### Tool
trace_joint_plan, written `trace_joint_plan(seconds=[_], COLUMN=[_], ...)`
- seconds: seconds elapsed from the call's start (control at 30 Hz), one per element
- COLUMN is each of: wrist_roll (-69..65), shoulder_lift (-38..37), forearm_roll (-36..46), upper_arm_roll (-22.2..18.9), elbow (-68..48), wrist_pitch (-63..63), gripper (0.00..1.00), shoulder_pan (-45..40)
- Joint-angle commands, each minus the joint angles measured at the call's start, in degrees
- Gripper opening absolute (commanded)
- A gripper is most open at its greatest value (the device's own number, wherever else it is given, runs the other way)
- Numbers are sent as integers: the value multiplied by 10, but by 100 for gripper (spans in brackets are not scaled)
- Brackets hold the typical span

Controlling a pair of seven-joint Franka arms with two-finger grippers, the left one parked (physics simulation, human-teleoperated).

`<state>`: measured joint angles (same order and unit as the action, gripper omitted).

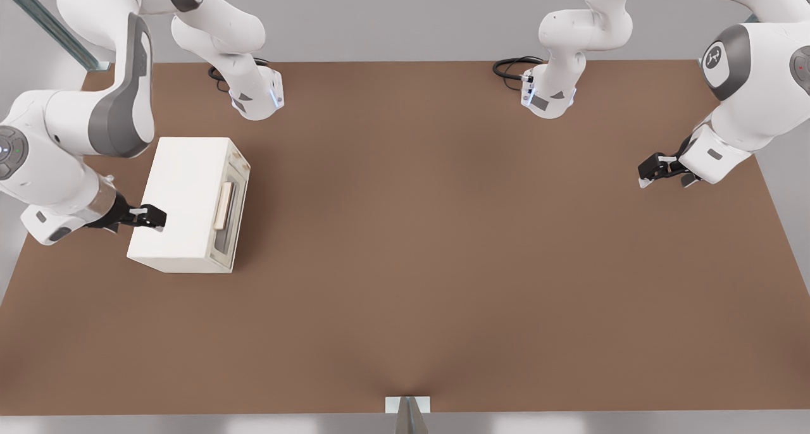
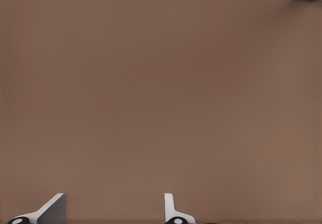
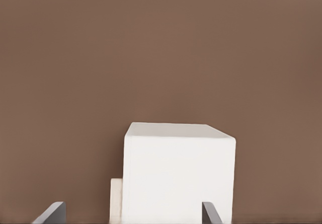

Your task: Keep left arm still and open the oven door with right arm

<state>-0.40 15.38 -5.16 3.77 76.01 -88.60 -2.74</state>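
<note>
The cream-white oven stands on the brown table at the front view's left. Its oven door faces the front view's right and lies flat against the oven body, with the pale beige bar handle across it. The right arm's gripper hovers over the oven's top, near the edge far from the door, with its fingers open and nothing between them. In the right wrist view the oven's plain white top covers only the right part of the space between the two fingertips, and a strip of the handle shows beside it.
The parked arm's gripper hangs over the table at the front view's right. Two arm bases with black cables stand at the back edge. A small metal bracket sits at the near edge.
</note>
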Motion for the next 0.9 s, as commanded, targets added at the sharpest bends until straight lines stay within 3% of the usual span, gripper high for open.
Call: trace_joint_plan(seconds=[0.0, 0.07, 0.1, 0.13, 0.17, 0.2, 0.27, 0.37, 0.47, 0.63, 0.87], wrist_roll=[-8, -15, -10, 80, 180, 235, 374, 428, 493, 584, 588], shoulder_lift=[1, 10, 11, 10, 5, 4, 6, -11, -26, -48, -34], forearm_roll=[2, -26, -114, -185, -247, -275, -277, -326, -329, -386, -390], upper_arm_roll=[0, 5, 9, 17, 61, 84, 110, 118, 144, 144, 143], elbow=[-1, 5, 45, 91, 129, 144, 178, 267, 319, 432, 436], wrist_pitch=[24, 62, 72, 78, 80, 90, 76, 12, -6, -110, -114], gripper=[100, 100, 100, 100, 99, 81, 23, 0, 0, 0, 0], shoulder_pan=[0, 6, 63, 113, 117, 117, 117, 114, 114, 104, 103])
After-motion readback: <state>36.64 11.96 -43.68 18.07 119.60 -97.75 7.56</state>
